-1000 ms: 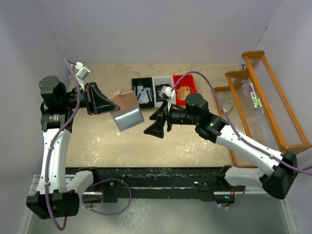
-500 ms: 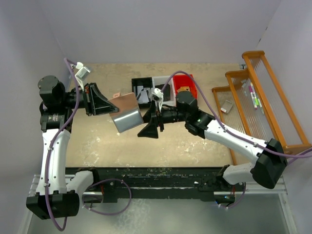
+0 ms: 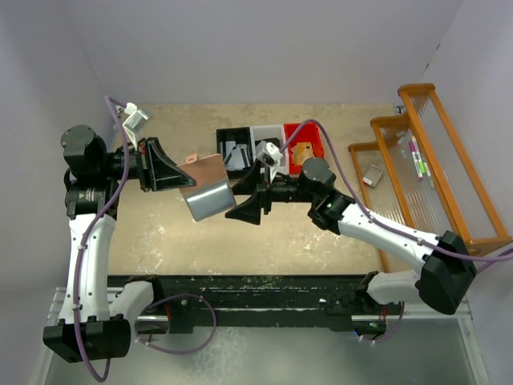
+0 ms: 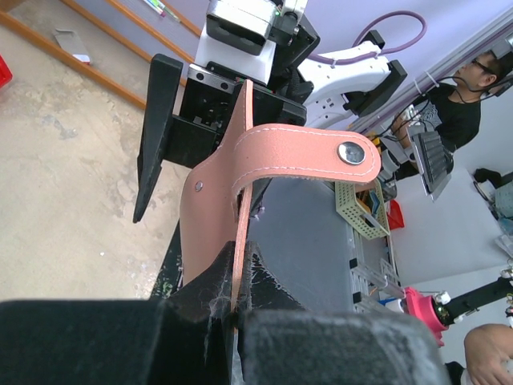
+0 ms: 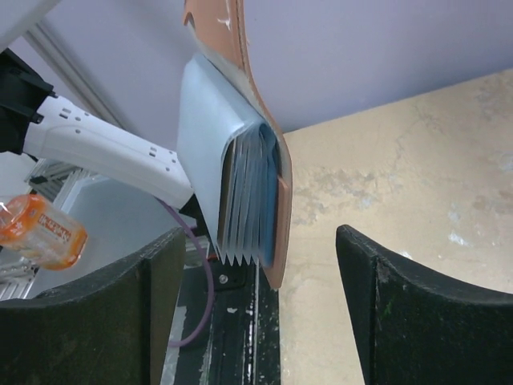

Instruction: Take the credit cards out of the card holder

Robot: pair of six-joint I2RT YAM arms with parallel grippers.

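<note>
1. Your left gripper (image 3: 186,175) is squeezed tight on the card holder (image 3: 210,188). It pinches one edge of the pink flap. The left wrist camera shows this best, because there the black fingers (image 4: 200,321) meet on the pink leather.
2. You have the card holder up in the air over the table (image 3: 321,233), not lying on it. It hangs open. The pink part is farther from the arm bases and the blue-grey part is nearer.
3. You can see the snap tab (image 4: 304,152) curl over the top edge, with a round metal snap (image 4: 350,152) at its end.
4. Your right gripper (image 3: 240,195) has its fingers wide apart. It points at the card holder from the right and is very near it.
5. In the right wrist camera, the blue-grey folded pockets (image 5: 244,200) sit between the two black fingers (image 5: 385,321). You can see a gap on each side, so neither finger touches the card holder.
6. You cannot tell if the credit cards are inside the pockets. Only thin edges show.
7. Behind the card holder, three small bins stand in a row on the table: a black bin (image 3: 232,131), a pale grey bin (image 3: 268,129) and a red bin (image 3: 290,132). Some flat grey pieces (image 3: 234,152) lie in the black bin.
8. Far to the right stands a wooden rack (image 3: 449,184).
</note>
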